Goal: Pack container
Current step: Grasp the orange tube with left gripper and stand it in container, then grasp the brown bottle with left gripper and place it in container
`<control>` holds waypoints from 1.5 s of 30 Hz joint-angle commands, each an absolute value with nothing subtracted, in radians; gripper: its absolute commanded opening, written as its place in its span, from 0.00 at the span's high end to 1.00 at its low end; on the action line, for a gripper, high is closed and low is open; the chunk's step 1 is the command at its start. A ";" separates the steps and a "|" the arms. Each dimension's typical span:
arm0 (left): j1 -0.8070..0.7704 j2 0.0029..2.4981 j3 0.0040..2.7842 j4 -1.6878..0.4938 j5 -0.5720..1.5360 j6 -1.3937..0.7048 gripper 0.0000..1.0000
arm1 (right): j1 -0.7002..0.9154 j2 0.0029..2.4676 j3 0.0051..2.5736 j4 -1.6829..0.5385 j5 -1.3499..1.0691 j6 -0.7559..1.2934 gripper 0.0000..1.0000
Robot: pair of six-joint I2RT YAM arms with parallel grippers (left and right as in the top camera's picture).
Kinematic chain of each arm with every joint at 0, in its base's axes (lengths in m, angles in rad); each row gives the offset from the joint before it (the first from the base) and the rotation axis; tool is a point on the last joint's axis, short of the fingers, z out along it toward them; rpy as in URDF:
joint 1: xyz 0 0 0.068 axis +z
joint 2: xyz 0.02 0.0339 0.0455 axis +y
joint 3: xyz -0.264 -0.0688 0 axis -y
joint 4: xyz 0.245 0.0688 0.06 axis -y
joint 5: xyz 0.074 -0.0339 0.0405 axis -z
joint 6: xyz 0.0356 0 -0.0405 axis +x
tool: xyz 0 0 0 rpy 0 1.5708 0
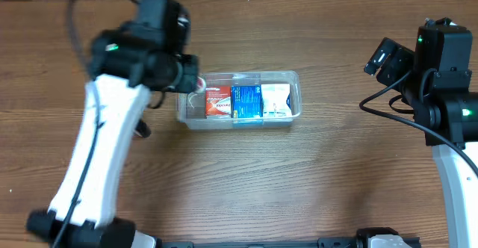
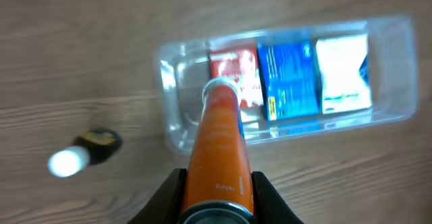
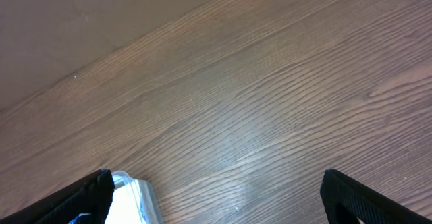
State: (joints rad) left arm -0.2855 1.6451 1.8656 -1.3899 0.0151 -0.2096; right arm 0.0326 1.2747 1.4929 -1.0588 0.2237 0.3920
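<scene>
Left hand [image 2: 217, 198]: closed on an orange tube [image 2: 217, 150], fingers pressed against both its sides. The tube's white cap [image 2: 217, 89] points into the unfilled left end of the container [image 2: 405, 62], just beside the red box [image 2: 239, 72]; I cannot tell whether it touches the floor.

Container: on the wooden worktop [image 1: 321, 173], mid-frame in the overhead view. It holds a row of three: red box, blue box [image 2: 290, 79], white box [image 2: 344, 72].

A small dark bottle [image 2: 91, 150] with a white top lies on the worktop left of the container, apart from it.

Right hand [image 3: 216, 204]: open, fingers wide apart, nothing between them, above the worktop to the container's right.
</scene>
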 commanded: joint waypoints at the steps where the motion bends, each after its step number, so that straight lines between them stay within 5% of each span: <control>1: -0.302 1.761 1.765 -1.316 -0.009 -0.225 0.89 | 0.029 1.271 1.499 -1.054 0.224 0.392 0.00; 11: -0.297 1.877 1.747 -1.209 -0.156 -0.240 0.87 | 0.029 1.271 1.499 -1.054 0.224 0.392 0.00; 23: -0.288 1.878 1.588 -1.026 -0.084 -0.239 0.81 | 0.029 1.271 1.498 -1.054 0.224 0.392 0.00; 27: -0.284 1.877 1.594 -1.022 -0.084 -0.240 0.33 | 0.029 1.271 1.499 -1.054 0.224 0.392 0.00; 30: -0.274 1.874 1.683 -1.127 -0.084 -0.278 0.12 | 0.029 1.271 1.499 -1.054 0.224 0.392 0.00; 38: -0.229 1.813 2.072 -1.674 -0.204 -0.357 0.13 | 0.029 1.271 1.499 -1.054 0.224 0.392 0.00; 45: 0.033 1.750 1.781 -1.635 -0.208 -0.410 0.12 | 0.029 1.271 1.499 -1.054 0.224 0.392 0.00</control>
